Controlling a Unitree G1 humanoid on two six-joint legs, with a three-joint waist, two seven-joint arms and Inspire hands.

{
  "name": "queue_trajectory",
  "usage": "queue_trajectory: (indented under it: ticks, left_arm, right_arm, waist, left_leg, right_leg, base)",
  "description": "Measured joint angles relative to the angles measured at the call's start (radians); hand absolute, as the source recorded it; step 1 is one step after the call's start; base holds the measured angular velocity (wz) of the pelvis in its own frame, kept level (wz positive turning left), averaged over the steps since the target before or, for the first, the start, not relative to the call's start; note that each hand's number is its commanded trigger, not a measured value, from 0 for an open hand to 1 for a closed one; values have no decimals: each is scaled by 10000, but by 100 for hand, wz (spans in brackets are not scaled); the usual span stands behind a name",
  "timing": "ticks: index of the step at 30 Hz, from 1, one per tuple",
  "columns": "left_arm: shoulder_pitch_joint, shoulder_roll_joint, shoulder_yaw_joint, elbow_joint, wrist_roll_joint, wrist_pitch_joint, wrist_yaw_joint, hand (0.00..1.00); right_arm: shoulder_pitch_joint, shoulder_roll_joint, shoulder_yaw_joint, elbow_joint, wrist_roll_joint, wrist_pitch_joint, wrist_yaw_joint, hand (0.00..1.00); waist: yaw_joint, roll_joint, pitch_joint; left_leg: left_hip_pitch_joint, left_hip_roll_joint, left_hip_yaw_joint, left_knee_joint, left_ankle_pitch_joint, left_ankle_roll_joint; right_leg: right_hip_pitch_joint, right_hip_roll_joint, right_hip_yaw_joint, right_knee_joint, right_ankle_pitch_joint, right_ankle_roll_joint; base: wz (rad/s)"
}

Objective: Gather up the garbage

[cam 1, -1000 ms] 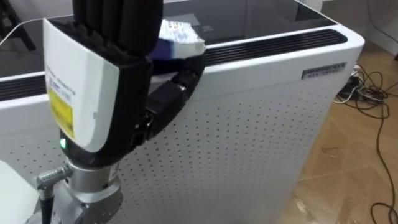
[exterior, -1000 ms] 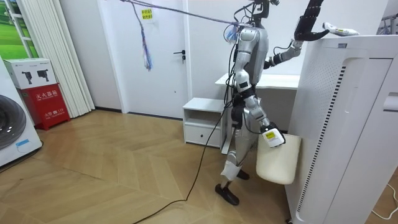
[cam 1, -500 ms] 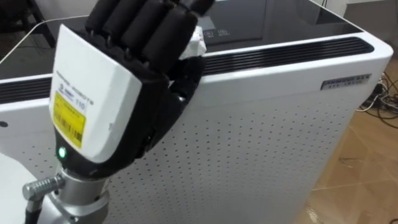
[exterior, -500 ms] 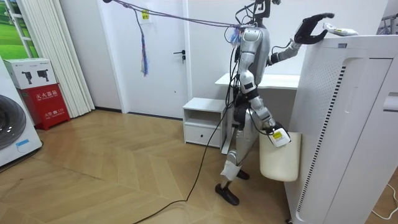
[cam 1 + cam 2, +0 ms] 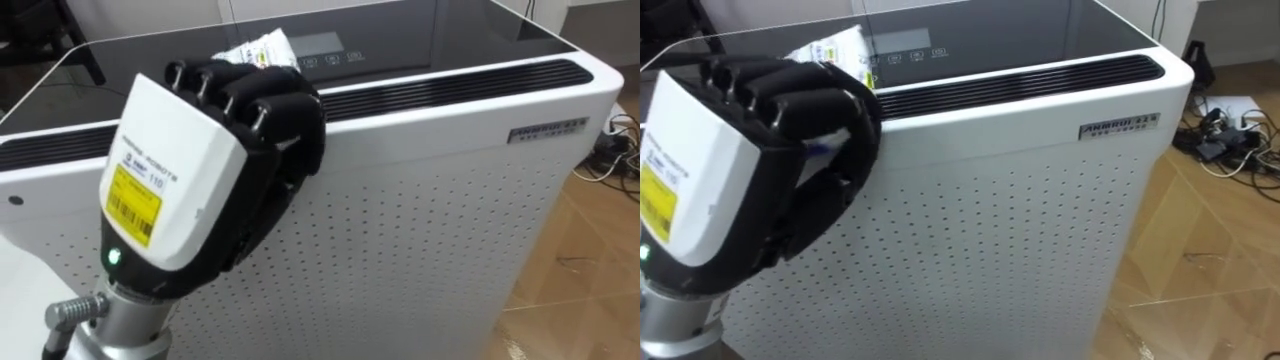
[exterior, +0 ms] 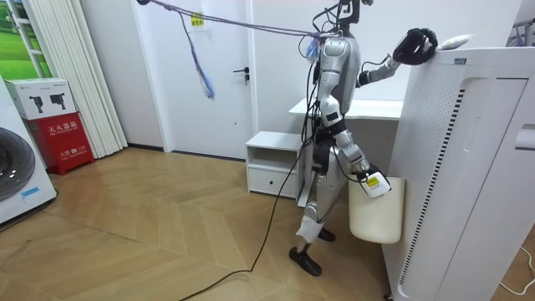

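A crumpled white wrapper with coloured print point(image 5: 252, 48) lies at the front edge of the dark top of a tall white air purifier point(image 5: 420, 200). My left hand point(image 5: 200, 150) is raised to that edge. Its fingers are curled round the near end of the wrapper, while the far end sticks out beyond the knuckles point(image 5: 830, 48). In the room view I stand close to the purifier point(image 6: 468, 167), left hand point(image 6: 415, 43) up at its top corner with the wrapper point(image 6: 456, 39) beside it. My right hand point(image 6: 366, 180) hangs low at my side, holding a cream bin point(image 6: 376, 217) by its rim.
The purifier's perforated front fills the space before me, with a vent slot point(image 5: 450, 85) along its top. Cables point(image 5: 612, 150) lie on the wooden floor at the right. Behind me are a white desk, a low cabinet point(image 6: 272, 159) and a door.
My left hand's fingers have gone from straight above the wrapper to curled down round it. The hand has sunk a little towards the purifier's edge.
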Motion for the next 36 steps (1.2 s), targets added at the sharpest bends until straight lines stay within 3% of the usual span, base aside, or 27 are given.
queue_trajectory:
  ticks: [6, 10, 13, 16, 20, 24, 25, 27, 29, 31, 33, 36]
  left_arm:
    - [-30, -53, 2, 10, -4, -110, 11, 100]
    - [-30, -53, 6, 10, -141, -175, 50, 100]
    - [-34, -62, 3, 8, -506, -215, 44, 100]
    - [-45, -88, -40, 8, -1627, -373, -5, 100]
    - [-87, -329, -47, -318, -4297, -639, -296, 100]
    - [-261, -875, -164, -1111, -7241, -818, -1329, 100]
    - [-265, -926, -215, -1190, -7701, -841, -1491, 100]
    - [-370, -959, -513, -1298, -9719, -851, -2317, 100]
    - [-516, -1004, -639, -1295, -11095, -808, -2958, 100]
    - [-547, -1225, -656, -1294, -12360, -734, -3608, 100]
    - [-548, -1333, -816, -1296, -14322, -571, -4511, 100]
    - [-548, -1441, -841, -1318, -16144, -225, -5455, 100]
  right_arm:
    - [0, -1, 0, -246, -6, -1, -14, 100]
    - [1, -12, 0, -339, -18, -2, -28, 100]
    - [1, -12, 0, -348, -7, -17, -29, 100]
    - [0, -41, 81, -421, 20, -49, -36, 100]
    - [0, -82, 230, -419, 29, -190, -58, 100]
    - [-7, 10, 400, -420, 31, -224, -28, 100]
    - [-7, 43, 407, -419, 41, -224, -27, 100]
    - [-29, 108, 550, -420, 93, -226, -30, 100]
    - [-94, 127, 726, -420, 85, -227, -30, 100]
    - [-122, 146, 786, -421, 77, -227, -26, 100]
    - [-137, 217, 790, -412, 103, -227, -27, 100]
    - [-144, 291, 829, -372, 121, -227, -17, 100]
  waist:
    - [-112, -144, 95]
    - [-183, -159, 103]
    - [-226, -153, 97]
    - [-253, -140, 88]
    - [-275, -192, 92]
    - [-273, -386, 97]
    - [-294, -421, 107]
    - [-319, -544, 106]
    - [-341, -597, 117]
    - [-347, -607, 118]
    - [-410, -607, 119]
    - [-489, -596, 114]
  left_leg:
    - [-19, 5, 23, -1, 0, 0]
    - [-22, 2, -5, -1, -1, 0]
    - [-15, 4, -40, 0, 0, 0]
    - [23, 6, -26, 1, 3, -5]
    - [157, 13, -7, -26, 4, -5]
    - [150, 12, -19, -35, 13, -15]
    - [152, 14, -23, -35, 14, -17]
    - [144, 32, 41, -21, 16, -20]
    - [129, 36, 65, -8, 16, -21]
    - [129, 27, 62, -5, 16, -20]
    - [85, 38, 17, -2, 16, -21]
    - [49, 64, 57, -27, 18, -25]
  right_leg:
    - [-1, 8, -22, -2, 5, -8]
    - [-7, 10, -20, -16, 5, -8]
    - [-5, 18, -18, -21, 5, -8]
    - [28, 15, -20, -20, 5, -8]
    - [128, 22, -13, -15, 5, -8]
    - [122, 23, -17, -9, 5, -8]
    - [123, 26, -21, -4, 5, -9]
    - [130, 38, -31, 6, 19, -31]
    - [138, 36, -29, 15, 31, -47]
    - [149, 30, -29, 17, 32, -48]
    - [125, 40, -46, 14, 35, -52]
    - [81, 65, -46, 13, 38, -57]
  base:
    - [0]
    - [0]
    - [0]
    - [0]
    - [-1]
    - [0]
    - [0]
    - [0]
    - [0]
    - [0]
    - [2]
    - [1]
